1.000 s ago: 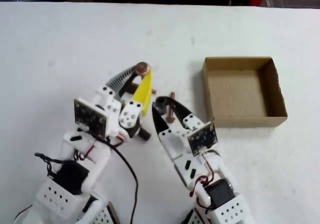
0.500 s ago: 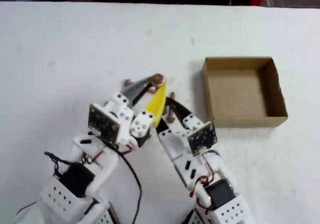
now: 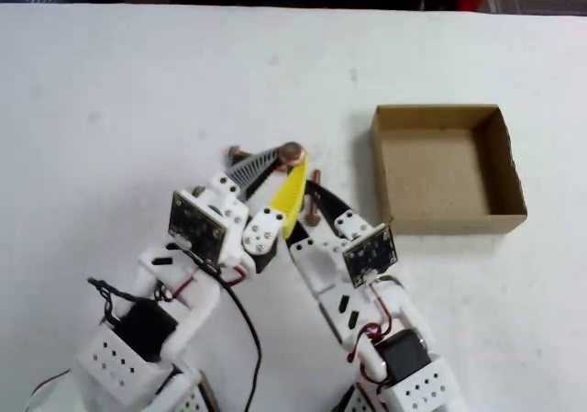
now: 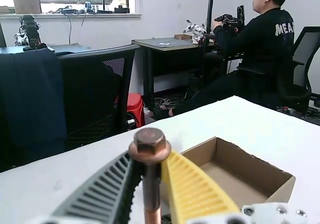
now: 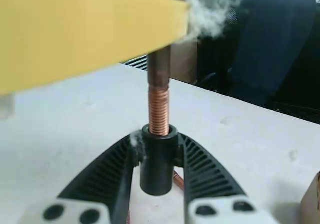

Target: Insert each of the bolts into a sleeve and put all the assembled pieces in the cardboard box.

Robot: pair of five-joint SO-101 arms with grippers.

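Nearest the arms' bases, the right gripper [image 5: 157, 151] is clamped on a black sleeve [image 5: 157, 171], which stands upright between its black fingers [image 5: 205, 171]. The left gripper [image 3: 287, 164] sits directly above it, one finger grey and the other yellow, closed on a copper bolt [image 4: 149, 144]. The bolt hangs upright with its hex head on top, just above the fingertips. Its threaded end reaches down into the mouth of the sleeve, so bolt and sleeve are in line and touching, each in its own gripper. A second bolt [image 3: 314, 196] lies on the white table [image 3: 138, 82] beneath the right gripper, passing under the finger on the side toward the cardboard box [image 3: 510, 169]. The box sits open-topped a little farther out, apart from both grippers. Behind the grey finger lies a small brown piece [image 3: 234, 152]; what it is cannot be told.
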